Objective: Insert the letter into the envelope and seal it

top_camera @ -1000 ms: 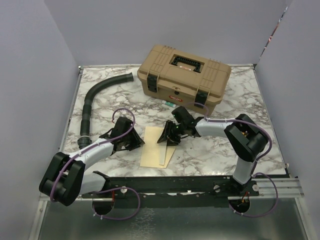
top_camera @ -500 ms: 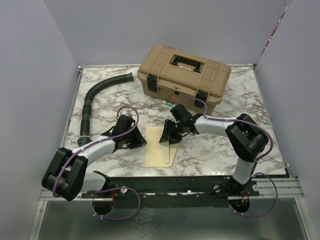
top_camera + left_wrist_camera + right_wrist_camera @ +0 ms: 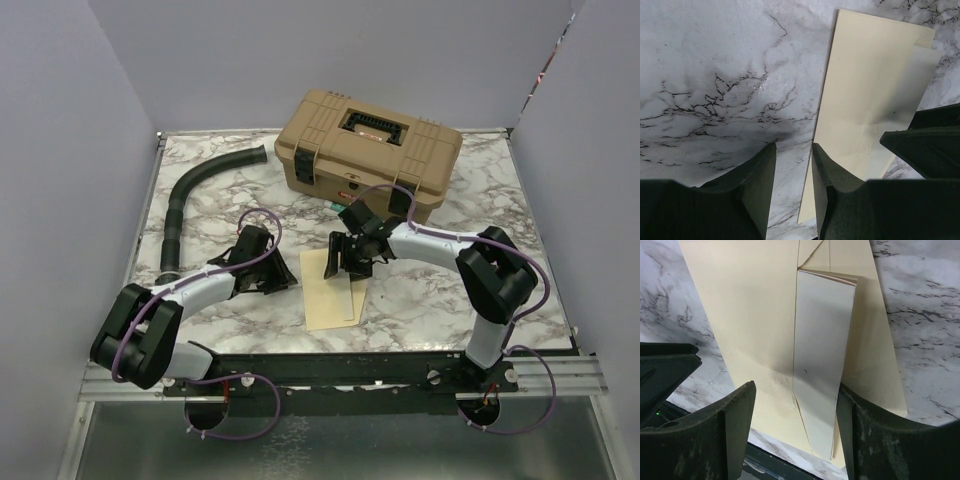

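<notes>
The pale yellow envelope [image 3: 325,292] lies flat on the marble table between my two grippers. It also shows in the left wrist view [image 3: 865,100] and the right wrist view [image 3: 755,315]. The letter [image 3: 822,355], a paler folded sheet, lies along the envelope; I cannot tell whether any of it is tucked inside. Its edge shows in the left wrist view [image 3: 922,82]. My right gripper [image 3: 345,265] is open wide, its fingers [image 3: 735,430] on either side of the letter. My left gripper [image 3: 288,280] is open a little, low over the envelope's left edge, holding nothing.
A tan toolbox [image 3: 368,150] stands at the back. A black ribbed hose [image 3: 185,205] curves along the left side. A small green and white item [image 3: 340,208] lies in front of the toolbox. A black rail [image 3: 340,368] runs along the table's near edge.
The envelope with the letter has slid to the right and turned a little. Both grippers have moved right and slightly away from the near edge with it.
</notes>
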You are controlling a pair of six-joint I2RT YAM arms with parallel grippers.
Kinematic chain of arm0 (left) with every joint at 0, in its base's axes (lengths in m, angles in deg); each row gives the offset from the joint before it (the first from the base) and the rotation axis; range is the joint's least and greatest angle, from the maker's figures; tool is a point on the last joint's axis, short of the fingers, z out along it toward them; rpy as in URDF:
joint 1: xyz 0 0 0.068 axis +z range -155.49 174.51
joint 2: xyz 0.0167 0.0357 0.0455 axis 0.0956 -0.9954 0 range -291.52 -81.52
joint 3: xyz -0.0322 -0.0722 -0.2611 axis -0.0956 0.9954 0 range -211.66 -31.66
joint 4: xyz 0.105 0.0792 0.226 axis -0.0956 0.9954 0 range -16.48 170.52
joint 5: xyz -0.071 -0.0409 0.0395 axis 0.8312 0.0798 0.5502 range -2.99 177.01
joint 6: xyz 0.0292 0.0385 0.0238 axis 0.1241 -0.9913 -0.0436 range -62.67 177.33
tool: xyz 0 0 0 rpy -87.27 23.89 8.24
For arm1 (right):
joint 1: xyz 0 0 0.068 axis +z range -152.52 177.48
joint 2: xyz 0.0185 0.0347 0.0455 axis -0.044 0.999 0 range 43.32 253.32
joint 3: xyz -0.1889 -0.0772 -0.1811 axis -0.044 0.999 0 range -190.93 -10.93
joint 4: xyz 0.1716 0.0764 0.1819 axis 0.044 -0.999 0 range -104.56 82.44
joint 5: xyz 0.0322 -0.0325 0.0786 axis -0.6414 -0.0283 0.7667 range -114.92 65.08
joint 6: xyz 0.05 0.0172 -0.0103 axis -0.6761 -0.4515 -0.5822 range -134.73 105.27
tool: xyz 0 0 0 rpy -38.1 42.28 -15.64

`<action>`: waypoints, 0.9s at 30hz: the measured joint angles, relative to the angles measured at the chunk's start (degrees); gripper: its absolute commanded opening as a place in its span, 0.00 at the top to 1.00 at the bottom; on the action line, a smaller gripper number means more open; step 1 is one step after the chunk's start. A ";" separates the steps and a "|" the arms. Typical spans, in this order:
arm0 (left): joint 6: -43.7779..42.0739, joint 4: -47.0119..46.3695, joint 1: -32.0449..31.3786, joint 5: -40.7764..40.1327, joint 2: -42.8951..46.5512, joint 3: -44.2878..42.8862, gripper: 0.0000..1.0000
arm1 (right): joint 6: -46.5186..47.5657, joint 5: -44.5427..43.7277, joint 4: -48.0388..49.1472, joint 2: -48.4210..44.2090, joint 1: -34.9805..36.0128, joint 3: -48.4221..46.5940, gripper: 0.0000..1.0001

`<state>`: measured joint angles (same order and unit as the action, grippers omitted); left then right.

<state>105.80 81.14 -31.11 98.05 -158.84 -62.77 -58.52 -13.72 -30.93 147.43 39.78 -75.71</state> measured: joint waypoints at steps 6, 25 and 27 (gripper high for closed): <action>-0.22 -0.98 0.00 0.52 -0.17 -0.07 0.57 | 1.97 -1.36 -1.73 -1.31 0.00 0.00 0.26; 0.37 -2.56 0.00 0.96 2.12 1.86 0.56 | 5.25 -8.96 -6.14 -6.25 0.13 0.26 0.63; 0.57 -2.89 0.00 1.57 2.10 2.05 0.57 | 4.48 -8.98 -6.19 -6.16 0.13 1.64 0.60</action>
<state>106.37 78.26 -31.11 99.63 -156.74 -60.72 -54.04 -22.70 -37.12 141.27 39.91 -74.07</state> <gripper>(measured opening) 0.447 0.372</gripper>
